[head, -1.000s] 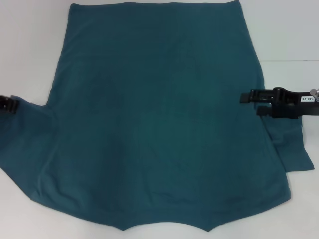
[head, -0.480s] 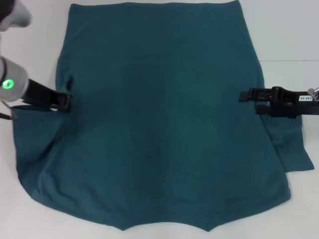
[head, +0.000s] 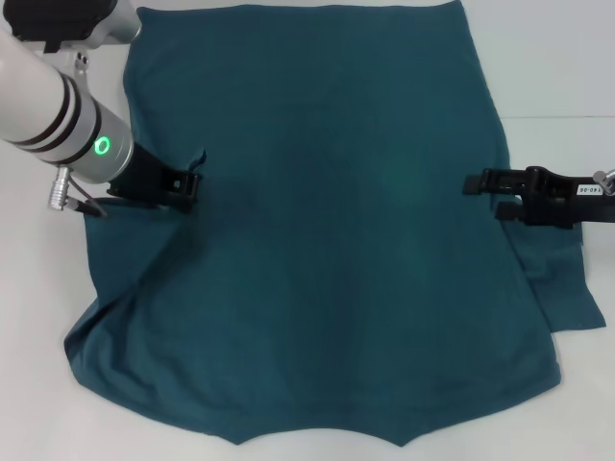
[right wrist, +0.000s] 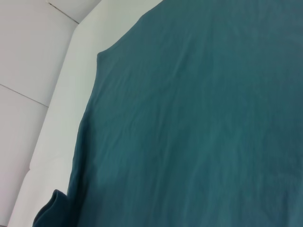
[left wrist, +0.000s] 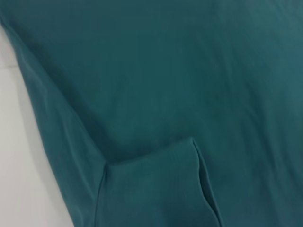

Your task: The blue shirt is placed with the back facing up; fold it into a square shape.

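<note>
— Teal cloth fills most of the white surface (head: 577, 77): the blue shirt (head: 327, 240) lies flat, plain side up, its long axis running near to far, collar end at the near edge.

— Which hand is doing the work?

— The left hand (head: 190, 184). It sits over the shirt's left part, clamped on a pinch of the left sleeve (head: 115, 307), which it has drawn in over the body. The left wrist view shows that sleeve's hemmed cuff (left wrist: 156, 163) lying doubled on the cloth beneath.

— And the other one?

— The right hand (head: 473, 184) hovers at the shirt's right edge, about level with the left one. Its fingers are apart. The right sleeve (head: 562, 288) lies spread out just near of it, unfolded.

— So what does the coming move turn on?

— The shirt's centre line lies to the right of the left hand; the sleeve has to be carried that way and laid down parallel to the long axis.

— Anything hidden?

— The shirt's far hem and near collar are in full view, but the grip itself is probably only a thin fold; the fingertips are hard to make out.
</note>
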Robot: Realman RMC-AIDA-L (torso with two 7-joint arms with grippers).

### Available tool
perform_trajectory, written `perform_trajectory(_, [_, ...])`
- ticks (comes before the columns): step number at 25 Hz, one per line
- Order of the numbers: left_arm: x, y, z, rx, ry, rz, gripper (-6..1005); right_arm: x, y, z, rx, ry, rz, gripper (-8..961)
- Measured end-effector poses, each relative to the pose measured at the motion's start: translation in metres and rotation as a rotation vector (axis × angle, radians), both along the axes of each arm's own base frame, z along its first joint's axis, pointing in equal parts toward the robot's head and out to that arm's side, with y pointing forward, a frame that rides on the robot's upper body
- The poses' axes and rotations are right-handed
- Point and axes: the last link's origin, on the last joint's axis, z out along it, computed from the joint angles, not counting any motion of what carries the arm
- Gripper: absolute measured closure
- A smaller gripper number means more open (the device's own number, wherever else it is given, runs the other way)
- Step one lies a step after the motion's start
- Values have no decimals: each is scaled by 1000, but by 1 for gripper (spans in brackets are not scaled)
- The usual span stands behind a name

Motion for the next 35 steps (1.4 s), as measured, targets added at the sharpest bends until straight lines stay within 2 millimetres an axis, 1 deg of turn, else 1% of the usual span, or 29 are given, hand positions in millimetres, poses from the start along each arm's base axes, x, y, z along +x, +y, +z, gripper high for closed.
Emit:
perform_trajectory(4, [4, 3, -1, 13, 29, -1, 969, 0, 0, 0, 1, 1, -2, 69])
perform_trajectory(9, [4, 4, 1, 21, 38, -3, 966, 0, 1, 0, 3, 0, -5, 69])
perform_trajectory(18, [-4, 9, 17, 40, 72, 1, 960, 1, 1, 0, 9, 3, -20, 70])
perform_trajectory(22, [-6, 11, 24, 17, 157, -41, 958, 2, 2, 0, 14, -1, -23, 70])
perform_trajectory(28, [1, 11, 20, -18, 214, -96, 954, 1, 2, 0, 16, -1, -22, 71])
perform_trajectory(35, [12, 9, 15, -60, 209, -75, 950, 1, 3, -1, 14, 1, -22, 70])
